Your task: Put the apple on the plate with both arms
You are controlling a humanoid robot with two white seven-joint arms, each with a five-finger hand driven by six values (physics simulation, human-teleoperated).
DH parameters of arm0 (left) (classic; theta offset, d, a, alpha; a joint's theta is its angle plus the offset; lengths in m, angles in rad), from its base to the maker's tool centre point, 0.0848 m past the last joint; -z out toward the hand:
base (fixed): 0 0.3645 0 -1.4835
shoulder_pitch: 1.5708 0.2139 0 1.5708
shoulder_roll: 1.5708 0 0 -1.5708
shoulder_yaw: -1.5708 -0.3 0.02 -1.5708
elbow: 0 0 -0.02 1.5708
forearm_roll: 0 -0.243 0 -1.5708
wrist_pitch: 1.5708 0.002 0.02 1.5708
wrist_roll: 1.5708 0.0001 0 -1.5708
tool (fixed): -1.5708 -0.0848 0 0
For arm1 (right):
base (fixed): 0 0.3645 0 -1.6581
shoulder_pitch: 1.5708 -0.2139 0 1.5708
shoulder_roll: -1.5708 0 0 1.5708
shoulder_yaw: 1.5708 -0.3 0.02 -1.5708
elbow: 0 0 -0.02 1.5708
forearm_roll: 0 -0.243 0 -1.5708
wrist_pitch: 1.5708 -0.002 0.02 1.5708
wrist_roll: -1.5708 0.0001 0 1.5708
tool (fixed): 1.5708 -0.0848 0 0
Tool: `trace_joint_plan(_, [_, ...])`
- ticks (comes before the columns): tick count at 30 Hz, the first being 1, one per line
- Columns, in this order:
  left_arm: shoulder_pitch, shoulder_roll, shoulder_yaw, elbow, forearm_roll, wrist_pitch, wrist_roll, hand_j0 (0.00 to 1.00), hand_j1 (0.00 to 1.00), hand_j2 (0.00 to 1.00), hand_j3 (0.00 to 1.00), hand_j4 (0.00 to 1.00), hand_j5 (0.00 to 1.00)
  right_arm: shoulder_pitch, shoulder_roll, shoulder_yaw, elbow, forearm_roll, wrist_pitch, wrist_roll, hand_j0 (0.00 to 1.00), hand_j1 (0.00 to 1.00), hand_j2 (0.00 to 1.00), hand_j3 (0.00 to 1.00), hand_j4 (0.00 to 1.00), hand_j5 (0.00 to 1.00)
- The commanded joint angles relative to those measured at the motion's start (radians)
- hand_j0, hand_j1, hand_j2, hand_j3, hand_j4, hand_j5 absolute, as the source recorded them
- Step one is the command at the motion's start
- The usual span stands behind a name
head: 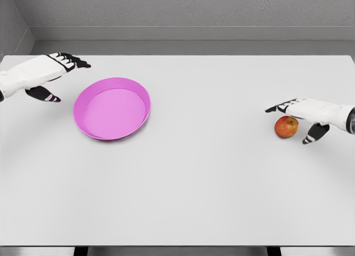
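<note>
Two hands, both w/ fingers spread, holding nothing. Right hand [302,118] brackets apple [287,126] at right of frame, prob. pre-grasp. Left hand [47,73] waits upper left beside pink plate [89,128], likely to steady it on tabletop [194,184].

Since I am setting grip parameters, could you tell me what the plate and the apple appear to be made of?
The plate looks like smooth matte plastic: uniform magenta, no gloss. The apple looks like real fruit skin, mottled red and yellow, slightly shiny.
</note>
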Motion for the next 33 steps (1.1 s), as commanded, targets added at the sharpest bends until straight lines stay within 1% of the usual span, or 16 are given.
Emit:
trace_joint_plan(1, [0.000,0.001,0.003,0.001,0.004,0.001,0.001,1.00,1.00,1.00,1.00,1.00,1.00,-0.002,0.000,0.008,0.008,-0.002,0.002,-0.001,1.00,1.00,1.00,1.00,1.00,1.00])
trace_joint_plan(10, [0.000,-0.007,0.003,0.001,-0.005,0.001,0.001,1.00,1.00,1.00,1.00,1.00,1.00,-0.018,0.009,0.032,0.012,-0.003,0.004,-0.001,1.00,1.00,1.00,1.00,1.00,1.00])
trace_joint_plan(11, [0.000,-0.008,0.003,0.003,-0.005,0.001,0.001,1.00,1.00,1.00,1.00,1.00,1.00,-0.023,0.011,0.041,0.012,-0.003,0.013,-0.002,1.00,1.00,1.00,1.00,1.00,1.00])
trace_joint_plan(12, [0.000,-0.008,0.003,0.003,-0.005,0.001,0.001,1.00,1.00,1.00,1.00,1.00,1.00,-0.032,0.018,0.055,0.011,-0.002,0.041,-0.001,1.00,1.00,1.00,1.00,1.00,1.00])
trace_joint_plan(15, [-0.002,-0.008,0.003,0.003,-0.005,0.001,0.001,1.00,1.00,1.00,1.00,1.00,1.00,-0.043,0.018,0.061,0.011,-0.002,0.044,-0.001,1.00,1.00,1.00,1.00,1.00,1.00])
trace_joint_plan(21, [-0.002,-0.014,0.003,0.003,-0.007,0.001,0.001,1.00,1.00,1.00,1.00,1.00,1.00,-0.043,0.020,0.081,0.011,-0.003,0.044,-0.001,1.00,1.00,1.00,1.00,1.00,1.00])
trace_joint_plan(22, [-0.002,-0.016,0.012,0.003,-0.007,0.001,0.001,1.00,1.00,1.00,1.00,1.00,1.00,-0.043,0.020,0.083,0.011,-0.002,0.045,-0.001,0.98,0.98,0.98,0.98,0.98,0.98])
trace_joint_plan(23, [-0.002,-0.016,0.012,0.003,-0.007,0.001,0.001,1.00,1.00,1.00,1.00,1.00,1.00,-0.043,0.020,0.083,0.012,-0.003,0.045,-0.002,0.94,0.94,0.94,0.94,0.94,0.94])
trace_joint_plan(24, [0.000,-0.016,0.012,0.003,-0.007,0.001,0.001,1.00,1.00,1.00,1.00,1.00,1.00,-0.043,0.020,0.084,0.012,-0.002,0.045,-0.002,0.88,0.88,0.88,0.88,0.88,0.88])
trace_joint_plan(27, [0.000,-0.016,0.012,0.003,-0.007,0.001,0.001,1.00,1.00,1.00,1.00,1.00,1.00,-0.043,0.020,0.084,0.014,-0.003,0.045,-0.002,0.63,0.63,0.63,0.63,0.63,0.63])
trace_joint_plan(32, [0.000,-0.016,0.012,0.001,-0.007,0.001,0.001,1.00,1.00,1.00,1.00,1.00,1.00,-0.043,0.020,0.097,0.020,-0.002,0.045,-0.004,0.63,0.63,0.63,0.63,0.63,0.63])
trace_joint_plan(33, [0.002,-0.016,0.013,0.001,-0.007,0.001,0.001,1.00,1.00,1.00,1.00,1.00,1.00,-0.043,0.021,0.097,0.020,-0.003,0.045,-0.004,0.60,0.60,0.60,0.60,0.60,0.60])
